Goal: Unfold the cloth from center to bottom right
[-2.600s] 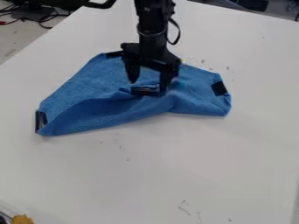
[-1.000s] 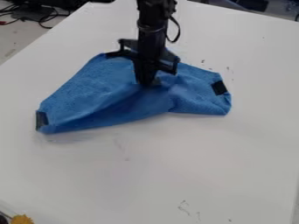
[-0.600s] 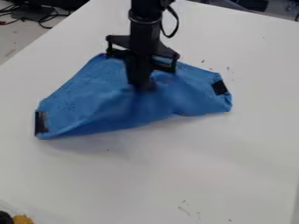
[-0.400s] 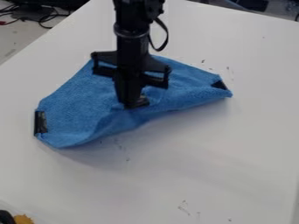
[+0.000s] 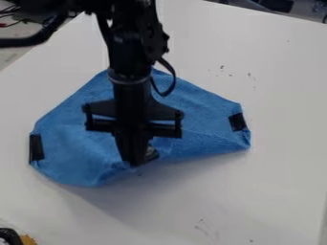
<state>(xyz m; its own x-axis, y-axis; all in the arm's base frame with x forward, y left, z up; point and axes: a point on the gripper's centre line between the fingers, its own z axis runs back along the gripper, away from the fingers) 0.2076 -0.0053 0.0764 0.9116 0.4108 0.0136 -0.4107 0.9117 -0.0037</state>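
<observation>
The blue cloth [image 5: 198,117] lies spread across the middle of the table, with a black patch at its left corner and another at its right corner. Its front edge is lifted where the gripper [image 5: 135,162] is shut on it, left of centre, and a dark patch shows beside the fingertips. The arm comes down from the top edge and covers the cloth's back middle part.
The white table [image 5: 256,191] surrounds the cloth. A yellow object [image 5: 27,239] with a dark piece beside it is at the bottom left corner. Black cables lie beyond the table's edge at the upper left.
The gripper closed on the cloth's folded corner near the centre, then moved toward the front and slightly left. The cloth's front edge came with it, and the cloth is more spread out.
</observation>
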